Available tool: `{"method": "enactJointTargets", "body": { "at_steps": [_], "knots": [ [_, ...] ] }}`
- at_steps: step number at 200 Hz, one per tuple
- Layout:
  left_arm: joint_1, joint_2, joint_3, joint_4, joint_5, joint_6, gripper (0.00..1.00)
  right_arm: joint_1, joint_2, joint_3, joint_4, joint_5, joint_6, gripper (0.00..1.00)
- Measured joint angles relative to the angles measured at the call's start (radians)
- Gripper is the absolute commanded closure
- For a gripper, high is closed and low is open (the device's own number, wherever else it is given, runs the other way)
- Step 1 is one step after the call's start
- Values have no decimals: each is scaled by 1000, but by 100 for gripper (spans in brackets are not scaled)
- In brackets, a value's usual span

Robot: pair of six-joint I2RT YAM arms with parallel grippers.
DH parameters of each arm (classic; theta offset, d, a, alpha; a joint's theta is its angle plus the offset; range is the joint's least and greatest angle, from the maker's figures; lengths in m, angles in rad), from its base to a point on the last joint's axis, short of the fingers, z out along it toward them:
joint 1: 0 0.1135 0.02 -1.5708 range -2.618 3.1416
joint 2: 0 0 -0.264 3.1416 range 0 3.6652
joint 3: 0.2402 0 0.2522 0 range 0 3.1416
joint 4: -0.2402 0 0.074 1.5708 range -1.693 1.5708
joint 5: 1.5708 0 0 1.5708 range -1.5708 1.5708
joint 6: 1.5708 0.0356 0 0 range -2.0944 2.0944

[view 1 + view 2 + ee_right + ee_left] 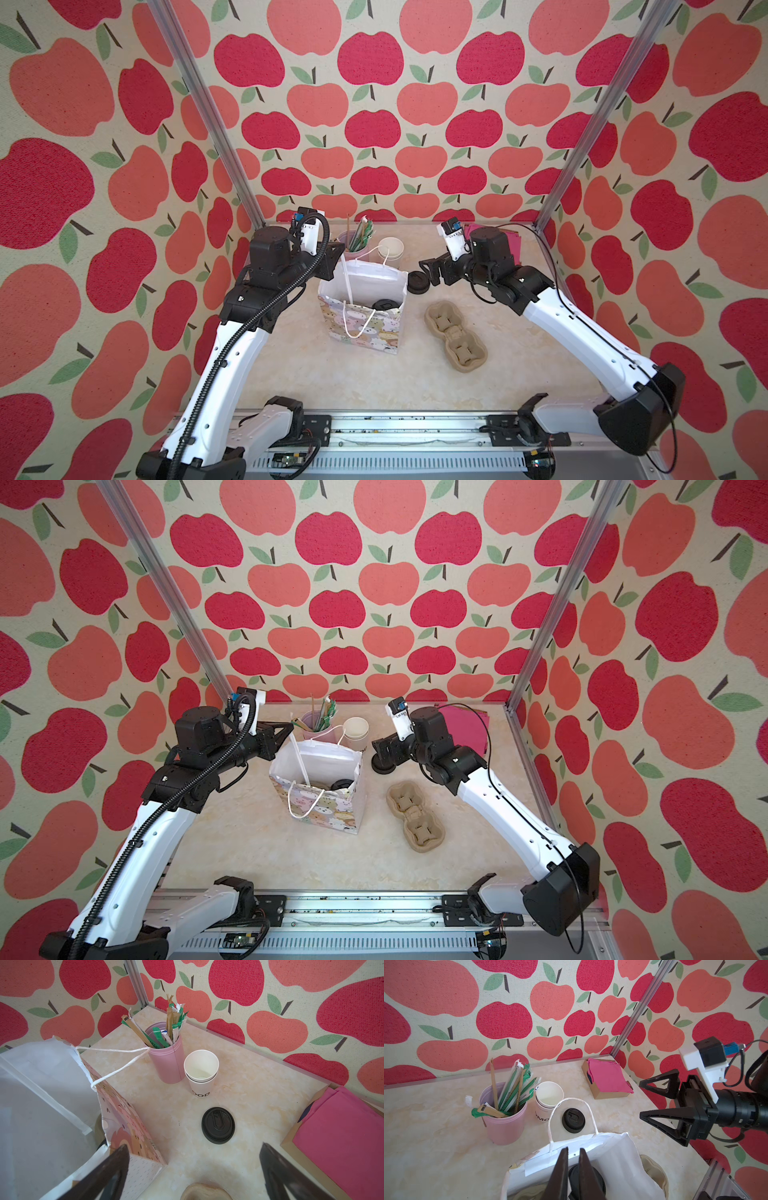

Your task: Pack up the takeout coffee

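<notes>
Left gripper (573, 1149) hangs over the bag (623, 1157), fingers a little apart (coffee cup (384, 305) sits inside). Right gripper (194, 1146) is wide open.

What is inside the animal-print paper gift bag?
A round black plastic lid and a long white straw show; the walls of the animal-print paper bag hide whatever sits beneath.
</notes>
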Motion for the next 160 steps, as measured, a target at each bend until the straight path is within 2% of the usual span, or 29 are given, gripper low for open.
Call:
{"method": "enactJointTargets", "body": {
  "at_steps": [97,125,160],
  "knots": [
    [-2,3,0,5,-40,18,40,-40,-5,-26,4,45,1,1],
    [-6,8,0,14,-19,19,32,-131,-7,-26,-14,76,20,1],
    [-40,21,0,28,10,24,25,-307,1,-26,-73,104,61,1]
  ]
}}
